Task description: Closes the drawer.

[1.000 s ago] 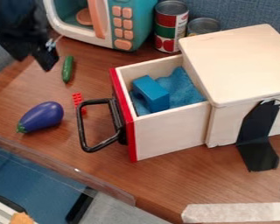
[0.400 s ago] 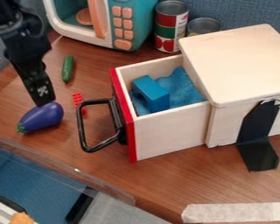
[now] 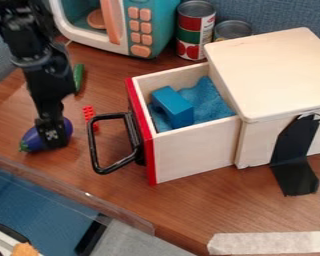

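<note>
Nearer and lower than in the earlier frame, the black gripper (image 3: 52, 135) is at left, overlapping the purple eggplant (image 3: 32, 140) in the view; whether it is open or closed cannot be told. At centre, the wooden drawer (image 3: 193, 152) sticks well out of its box (image 3: 276, 75), a blue block (image 3: 175, 107) inside. Closing appears not yet begun: the whole push rightward remains. The drawer's red front and black handle (image 3: 94, 145) face left, slightly near; its long axis runs left to right, slanting far.
</note>
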{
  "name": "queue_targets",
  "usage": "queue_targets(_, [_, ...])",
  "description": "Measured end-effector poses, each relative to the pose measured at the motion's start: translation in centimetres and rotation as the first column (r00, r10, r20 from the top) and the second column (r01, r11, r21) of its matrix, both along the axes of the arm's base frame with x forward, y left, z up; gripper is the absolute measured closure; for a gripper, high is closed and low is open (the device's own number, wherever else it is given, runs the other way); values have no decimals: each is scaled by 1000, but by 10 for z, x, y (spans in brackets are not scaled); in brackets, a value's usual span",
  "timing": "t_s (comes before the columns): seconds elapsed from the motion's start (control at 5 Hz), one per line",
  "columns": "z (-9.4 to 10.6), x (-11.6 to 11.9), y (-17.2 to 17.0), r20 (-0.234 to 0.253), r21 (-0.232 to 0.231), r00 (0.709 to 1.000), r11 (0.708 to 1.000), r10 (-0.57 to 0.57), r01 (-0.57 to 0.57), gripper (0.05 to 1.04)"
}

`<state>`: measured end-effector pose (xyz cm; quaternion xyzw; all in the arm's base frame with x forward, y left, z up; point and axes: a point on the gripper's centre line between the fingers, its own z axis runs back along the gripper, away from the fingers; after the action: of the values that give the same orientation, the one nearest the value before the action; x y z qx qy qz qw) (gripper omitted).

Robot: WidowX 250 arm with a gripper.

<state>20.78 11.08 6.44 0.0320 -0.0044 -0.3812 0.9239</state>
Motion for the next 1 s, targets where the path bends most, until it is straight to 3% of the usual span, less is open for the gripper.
queue_targets(0.4, [-13,-9,-6,-81,18,986,989,-143,145,83])
queue_targets(0.6, [-20,-13,-9,-79,12,985,988,-152,154,83])
queue_targets(1.0, [-30,-8,-19,-18,-10,992,992,-126,126,83])
